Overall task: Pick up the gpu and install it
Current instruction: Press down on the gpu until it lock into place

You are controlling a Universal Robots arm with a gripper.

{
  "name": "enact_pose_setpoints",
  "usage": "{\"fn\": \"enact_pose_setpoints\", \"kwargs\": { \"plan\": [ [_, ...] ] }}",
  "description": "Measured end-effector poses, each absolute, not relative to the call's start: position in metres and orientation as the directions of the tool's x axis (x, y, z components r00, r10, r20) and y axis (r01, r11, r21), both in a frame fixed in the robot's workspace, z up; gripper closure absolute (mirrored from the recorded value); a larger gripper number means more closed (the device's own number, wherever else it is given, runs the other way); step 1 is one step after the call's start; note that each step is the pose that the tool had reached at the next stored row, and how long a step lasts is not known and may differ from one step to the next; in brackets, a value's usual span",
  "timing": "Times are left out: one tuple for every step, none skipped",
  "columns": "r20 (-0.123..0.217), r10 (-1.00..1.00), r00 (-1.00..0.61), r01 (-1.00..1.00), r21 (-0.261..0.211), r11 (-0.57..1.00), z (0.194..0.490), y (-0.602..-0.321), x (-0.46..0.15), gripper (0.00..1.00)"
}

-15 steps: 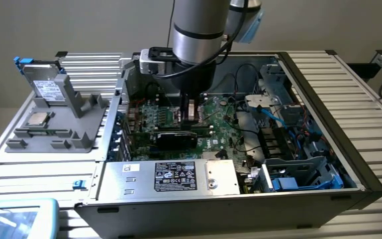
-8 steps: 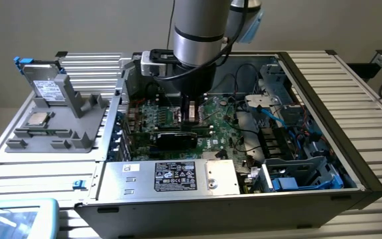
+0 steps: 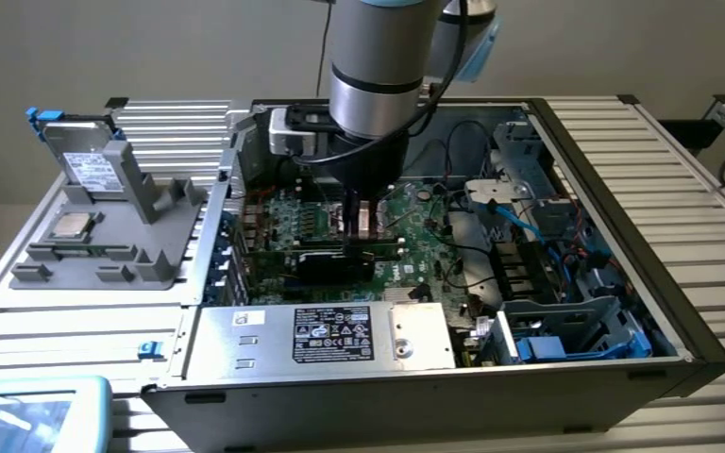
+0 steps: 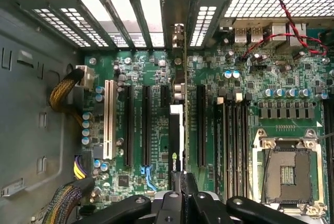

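We see the arm reaching down into the open computer case (image 3: 665, 311), its gripper (image 3: 360, 222) low over the motherboard (image 3: 432, 241). In the wrist view the gripper (image 4: 179, 182) is clamped on the top edge of the gpu (image 4: 177, 130), its fingers pressed together on the card's thin edge. The gpu stands upright and edge-on, in line with one of the long black expansion slots (image 4: 147, 125) on the motherboard (image 4: 261, 78), between two empty black slots; its silver end bracket (image 4: 180, 41) reaches up to the slotted rear panel of the case. We cannot tell whether the card is fully seated. The empty CPU socket (image 4: 287, 169) lies beyond the memory slots (image 4: 232, 145) from the gpu. Outside the case, toward the exterior view's left, a grey holder (image 3: 110, 236) carries a silver drive (image 3: 86, 165).
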State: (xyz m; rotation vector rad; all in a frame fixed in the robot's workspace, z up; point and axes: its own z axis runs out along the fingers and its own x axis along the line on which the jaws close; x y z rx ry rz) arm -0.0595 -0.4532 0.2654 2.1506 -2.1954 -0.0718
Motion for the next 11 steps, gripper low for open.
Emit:
{"fn": "enact_pose_setpoints", "kwargs": {
  "plan": [
    [0.015,-1.0,-0.02,-0.997,0.081,0.021,0.265,-0.453,-0.059,0.88],
    [0.015,-1.0,-0.02,-0.997,0.081,0.021,0.265,-0.453,-0.059,0.88],
    [0.015,-1.0,-0.02,-0.997,0.081,0.021,0.264,-0.453,-0.059,0.88],
    [0.015,-1.0,-0.02,-0.997,0.081,0.021,0.264,-0.453,-0.059,0.88],
    [0.014,-1.0,-0.02,-0.997,0.081,0.021,0.265,-0.453,-0.059,0.88],
    [0.013,-1.0,-0.02,-0.996,0.081,0.021,0.269,-0.453,-0.059,0.88],
    [0.014,-1.0,-0.02,-0.996,0.082,0.021,0.274,-0.453,-0.059,0.88],
    [0.015,-1.0,-0.02,-0.996,0.084,0.021,0.279,-0.453,-0.059,0.88],
    [0.015,-1.0,-0.02,-0.996,0.085,0.021,0.282,-0.453,-0.059,0.88],
    [0.015,-1.0,-0.02,-0.996,0.086,0.021,0.282,-0.453,-0.059,0.88],
    [0.015,-1.0,-0.02,-0.996,0.086,0.021,0.282,-0.453,-0.059,0.88]
  ]
}}
